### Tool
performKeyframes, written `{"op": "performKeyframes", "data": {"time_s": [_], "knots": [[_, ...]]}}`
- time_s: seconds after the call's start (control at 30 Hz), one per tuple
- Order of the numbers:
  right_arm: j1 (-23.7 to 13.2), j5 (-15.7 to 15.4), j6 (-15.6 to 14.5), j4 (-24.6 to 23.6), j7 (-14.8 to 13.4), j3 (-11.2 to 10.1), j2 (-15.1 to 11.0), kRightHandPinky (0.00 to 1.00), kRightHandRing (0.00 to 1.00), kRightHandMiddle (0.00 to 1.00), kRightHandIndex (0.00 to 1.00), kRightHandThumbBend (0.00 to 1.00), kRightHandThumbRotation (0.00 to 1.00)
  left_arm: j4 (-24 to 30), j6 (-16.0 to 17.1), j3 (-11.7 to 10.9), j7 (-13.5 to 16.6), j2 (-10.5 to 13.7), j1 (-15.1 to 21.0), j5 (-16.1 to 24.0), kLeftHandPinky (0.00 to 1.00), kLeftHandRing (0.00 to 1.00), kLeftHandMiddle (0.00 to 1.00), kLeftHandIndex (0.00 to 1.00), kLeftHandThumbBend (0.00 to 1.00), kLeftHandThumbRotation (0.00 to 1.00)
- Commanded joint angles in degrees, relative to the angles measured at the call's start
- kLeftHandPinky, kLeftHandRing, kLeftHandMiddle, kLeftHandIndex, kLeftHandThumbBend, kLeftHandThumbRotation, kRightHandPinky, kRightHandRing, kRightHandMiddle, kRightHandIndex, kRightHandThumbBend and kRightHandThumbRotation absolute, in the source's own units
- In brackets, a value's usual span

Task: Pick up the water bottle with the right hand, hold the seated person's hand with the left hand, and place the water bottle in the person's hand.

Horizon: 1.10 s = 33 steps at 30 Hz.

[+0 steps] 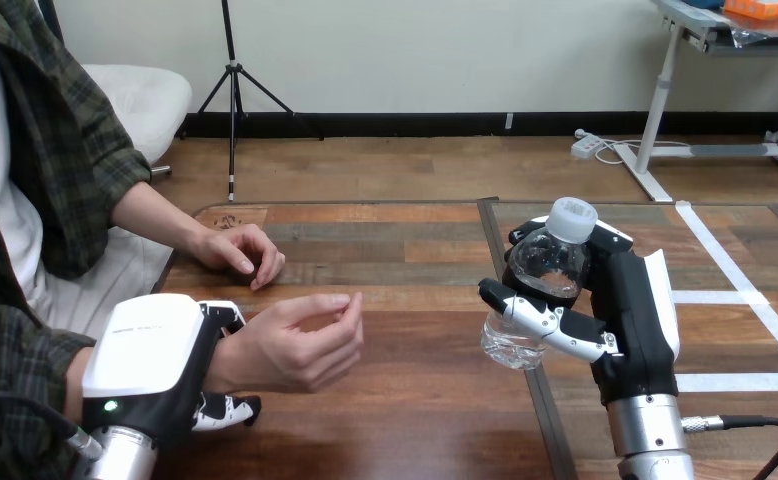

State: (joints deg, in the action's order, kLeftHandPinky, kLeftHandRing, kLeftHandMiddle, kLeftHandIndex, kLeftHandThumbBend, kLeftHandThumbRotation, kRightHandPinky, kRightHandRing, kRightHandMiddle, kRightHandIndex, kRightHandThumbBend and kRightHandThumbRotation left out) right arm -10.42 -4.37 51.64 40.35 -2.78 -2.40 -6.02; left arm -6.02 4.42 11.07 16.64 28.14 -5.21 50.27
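Note:
A clear water bottle (548, 268) with a white cap stands upright above the table, at the middle right. My right hand (633, 312) is shut on it, with fingers (550, 322) curled across its lower body. At the lower left, my left hand (157, 348) grips the person's wrist: its fingers lie over the wrist and its thumb shows beneath it. That person's hand (300, 342) is raised just off the table, its fingertips pointing toward the bottle and its fingers loosely bent. A gap of bare table separates it from the bottle.
The person's other hand (241, 254) rests curled on the wooden table (405, 400) further back at the left. A dark seam (495, 250) runs front to back under the bottle. White tape lines (735, 272) cross the table's right part.

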Motion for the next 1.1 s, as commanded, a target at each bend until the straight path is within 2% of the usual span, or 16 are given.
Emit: {"op": "performKeyframes", "data": {"time_s": [0.0, 0.47, 0.77, 1.07], "knots": [[-3.5, 0.3, 0.7, -2.9, -0.3, -0.5, 0.0, 0.43, 0.45, 0.49, 0.5, 0.68, 0.0, 2.7, 0.5, 0.4, 1.5, -0.4, 2.2, 0.5, 0.41, 0.44, 0.47, 0.49, 0.85, 0.0], [-3.5, 0.1, 0.3, -3.2, -0.6, -0.7, 0.0, 0.41, 0.44, 0.48, 0.5, 0.69, 0.0, 3.9, -1.0, 0.6, -0.1, -1.0, 2.4, 1.1, 0.41, 0.45, 0.48, 0.49, 0.85, 0.0], [-3.5, 0.3, 0.3, -3.2, -0.4, -0.7, -0.1, 0.41, 0.44, 0.48, 0.5, 0.69, 0.0, 4.2, -3.3, 0.7, -1.6, -1.1, 2.5, 2.6, 0.43, 0.46, 0.48, 0.49, 0.87, 0.0], [-3.5, 0.8, -0.1, -3.4, 0.0, -0.7, 0.0, 0.41, 0.44, 0.48, 0.5, 0.69, 0.0, 3.5, -3.9, 1.2, -0.4, -0.8, 2.8, 3.6, 0.4, 0.42, 0.45, 0.46, 0.88, 0.0]]}}
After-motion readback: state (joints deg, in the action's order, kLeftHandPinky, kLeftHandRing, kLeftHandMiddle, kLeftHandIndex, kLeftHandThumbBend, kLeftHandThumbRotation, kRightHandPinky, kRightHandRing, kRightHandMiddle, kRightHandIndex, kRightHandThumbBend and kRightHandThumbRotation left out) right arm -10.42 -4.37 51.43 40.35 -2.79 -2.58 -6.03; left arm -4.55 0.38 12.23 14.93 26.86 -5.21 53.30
